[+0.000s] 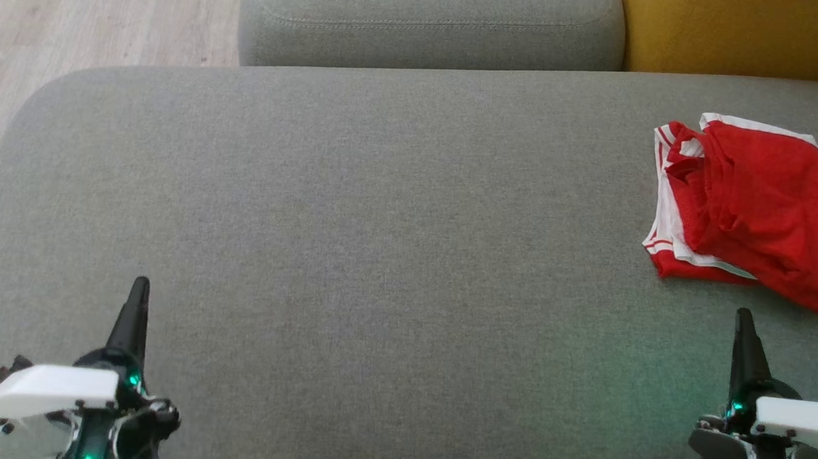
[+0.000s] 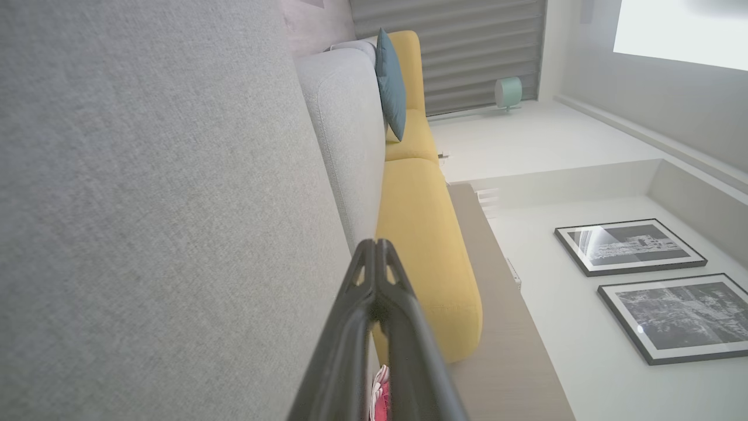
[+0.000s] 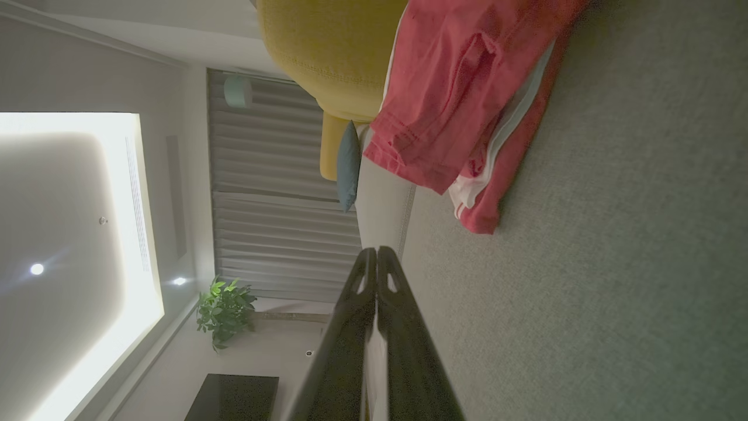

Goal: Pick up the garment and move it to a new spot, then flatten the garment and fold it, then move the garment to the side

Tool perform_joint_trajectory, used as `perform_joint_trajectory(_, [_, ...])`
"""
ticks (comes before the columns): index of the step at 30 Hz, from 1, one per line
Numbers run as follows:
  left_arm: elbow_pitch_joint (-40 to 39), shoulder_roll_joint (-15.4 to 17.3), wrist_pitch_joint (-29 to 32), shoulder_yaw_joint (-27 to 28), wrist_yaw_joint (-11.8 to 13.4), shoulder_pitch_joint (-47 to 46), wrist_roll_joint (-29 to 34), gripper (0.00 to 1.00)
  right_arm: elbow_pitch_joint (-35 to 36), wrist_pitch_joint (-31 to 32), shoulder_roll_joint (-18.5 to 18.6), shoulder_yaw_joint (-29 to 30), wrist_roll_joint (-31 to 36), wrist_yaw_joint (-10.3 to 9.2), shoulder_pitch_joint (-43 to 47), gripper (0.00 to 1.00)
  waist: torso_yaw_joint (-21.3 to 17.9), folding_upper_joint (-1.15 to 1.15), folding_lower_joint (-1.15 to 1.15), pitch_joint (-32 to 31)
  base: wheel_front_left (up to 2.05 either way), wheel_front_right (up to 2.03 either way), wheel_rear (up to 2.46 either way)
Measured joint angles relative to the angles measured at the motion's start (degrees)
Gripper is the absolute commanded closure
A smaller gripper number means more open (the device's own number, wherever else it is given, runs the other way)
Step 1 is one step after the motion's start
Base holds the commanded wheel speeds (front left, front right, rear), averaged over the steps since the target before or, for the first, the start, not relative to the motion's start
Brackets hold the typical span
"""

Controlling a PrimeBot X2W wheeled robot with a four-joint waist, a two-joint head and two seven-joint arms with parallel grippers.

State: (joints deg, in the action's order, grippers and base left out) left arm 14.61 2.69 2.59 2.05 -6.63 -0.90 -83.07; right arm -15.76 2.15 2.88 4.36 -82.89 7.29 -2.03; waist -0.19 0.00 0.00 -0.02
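Grey sofa cushion [image 1: 380,220], red garment [image 1: 761,206] at far right edge.
Left claw [image 1: 140,287] clenched on nothing, low at left; right claw [image 1: 743,318] clenched on nothing, just short of garment, loosely doubled and rumpled, white trim [image 1: 661,220] showing. Fits both a heap awaiting pickup and a rough fold already set aside; no telling which.

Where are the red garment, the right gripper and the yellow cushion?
red garment [image 1: 768,207], head view, middle of the red fabric.
right gripper [image 1: 743,319], head view, tips of its shut fingers.
yellow cushion [image 1: 739,29], head view, its bare front.
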Motion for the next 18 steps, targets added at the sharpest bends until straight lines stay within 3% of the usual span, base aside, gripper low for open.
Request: perform_joint_trajectory(18, [0.9, 0.0, 2.9, 1.0, -0.5, -2.2, -9.6, 1.0, 0.0, 2.9, 0.0, 1.6, -10.1, 0.0, -1.3, 1.0, 0.2, 0.0, 0.0, 0.2, 0.0, 0.0, 0.0])
